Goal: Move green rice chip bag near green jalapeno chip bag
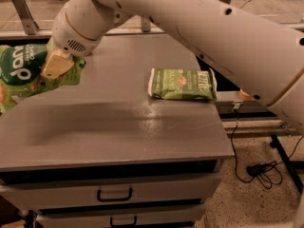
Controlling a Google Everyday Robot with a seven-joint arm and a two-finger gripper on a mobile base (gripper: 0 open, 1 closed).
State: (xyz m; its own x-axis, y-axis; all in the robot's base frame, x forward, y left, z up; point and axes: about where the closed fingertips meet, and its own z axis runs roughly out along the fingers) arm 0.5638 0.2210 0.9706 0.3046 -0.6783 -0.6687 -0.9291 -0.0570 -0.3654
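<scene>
Gripper [58, 65] at far left, jaws clenched on rice chip bag [19, 70]; bag looks lifted off table [118, 127], so I can carry it over. Jalapeno chip bag [182, 84] lies flat right of centre, well apart.

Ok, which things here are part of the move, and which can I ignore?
Job: green rice chip bag, held at far left; hand gripping it there; green jalapeno chip bag, flat on the table, right side.
Ignore: drawers under the table; cable on the floor, right.
</scene>
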